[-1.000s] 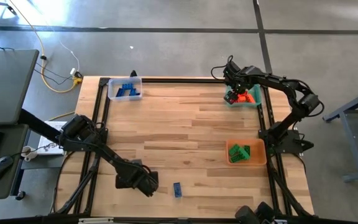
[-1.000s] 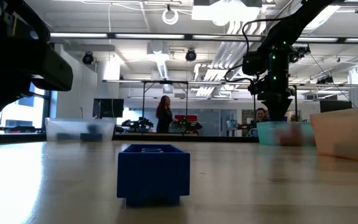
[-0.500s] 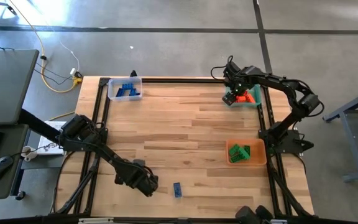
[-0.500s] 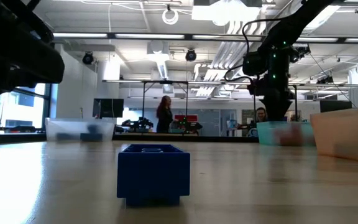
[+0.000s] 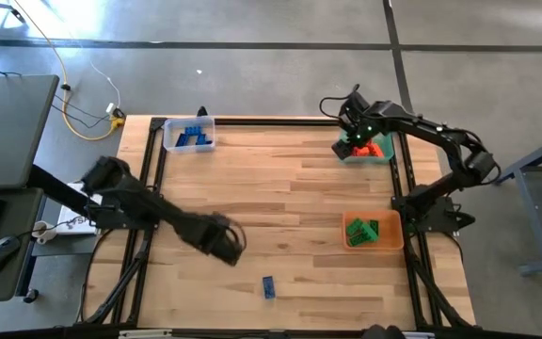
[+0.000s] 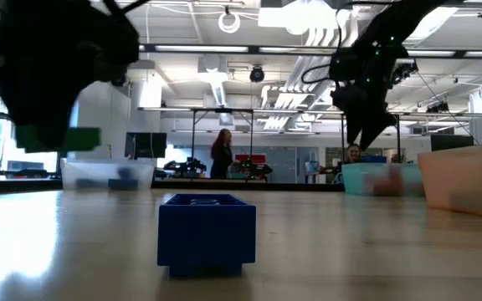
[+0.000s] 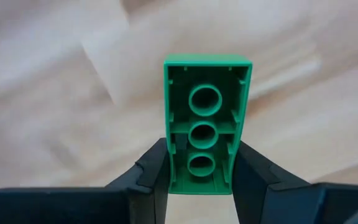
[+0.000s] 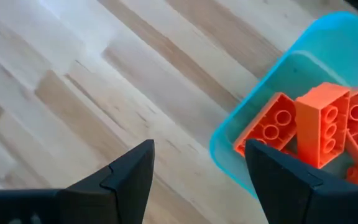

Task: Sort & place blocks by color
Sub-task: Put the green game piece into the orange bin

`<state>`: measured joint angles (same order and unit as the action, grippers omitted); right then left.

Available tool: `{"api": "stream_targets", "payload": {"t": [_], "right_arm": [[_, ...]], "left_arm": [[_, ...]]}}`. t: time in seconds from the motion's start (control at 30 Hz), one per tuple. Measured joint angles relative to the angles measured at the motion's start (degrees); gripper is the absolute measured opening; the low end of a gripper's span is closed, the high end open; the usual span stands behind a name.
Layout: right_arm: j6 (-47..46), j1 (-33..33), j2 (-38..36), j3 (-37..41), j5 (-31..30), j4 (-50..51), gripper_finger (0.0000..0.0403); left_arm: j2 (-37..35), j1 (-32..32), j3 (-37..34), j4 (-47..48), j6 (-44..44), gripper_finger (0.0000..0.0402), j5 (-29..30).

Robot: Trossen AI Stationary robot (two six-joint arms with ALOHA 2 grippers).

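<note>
From where I stand, the left gripper (image 5: 226, 241), lower centre-left in the overhead, clamps a green block (image 7: 206, 123), long axis pointing out past its fingertips. The orange bin (image 5: 373, 232) lies right, nearer the empty, partly open right gripper (image 5: 349, 144).

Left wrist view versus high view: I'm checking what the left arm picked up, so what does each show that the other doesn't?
Only the left wrist view shows the green block, its hollow underside facing the camera, clamped between the left gripper's fingers.

Only the high view shows the layout: the clear bin of blue blocks, the teal bin under the open right gripper, the orange bin of green blocks, and a lone blue block.

Both show the left gripper above the wooden table.
</note>
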<state>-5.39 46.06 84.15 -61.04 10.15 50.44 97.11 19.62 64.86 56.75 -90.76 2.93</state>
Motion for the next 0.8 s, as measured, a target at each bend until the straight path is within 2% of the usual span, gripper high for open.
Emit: {"api": "stream_targets", "payload": {"t": [0.27, 0.47, 0.67, 0.8], "right_arm": [[-8.0, -4.3, -6.5, 0.0, 3.5, -3.6, 0.0238], [-15.9, -8.6, -10.5, 0.0, 3.9, -10.3, 0.0238], [-22.7, -12.5, -11.5, 0.0, 8.8, -18.7, 0.0238], [-23.1, -15.6, -11.5, 0.0, 11.1, -24.1, 0.0238]], "left_arm": [[-7.5, -11.8, 0.0, -0.6, 22.4, 0.0101, 5.2], [-11.8, -20.7, 0.0, -2.8, 38.0, 0.0101, 5.4], [-14.7, -27.7, 0.0, -6.5, 51.4, 0.0101, 1.9], [-15.4, -31.5, 0.0, -10.3, 59.7, 0.0101, -2.5]]}}
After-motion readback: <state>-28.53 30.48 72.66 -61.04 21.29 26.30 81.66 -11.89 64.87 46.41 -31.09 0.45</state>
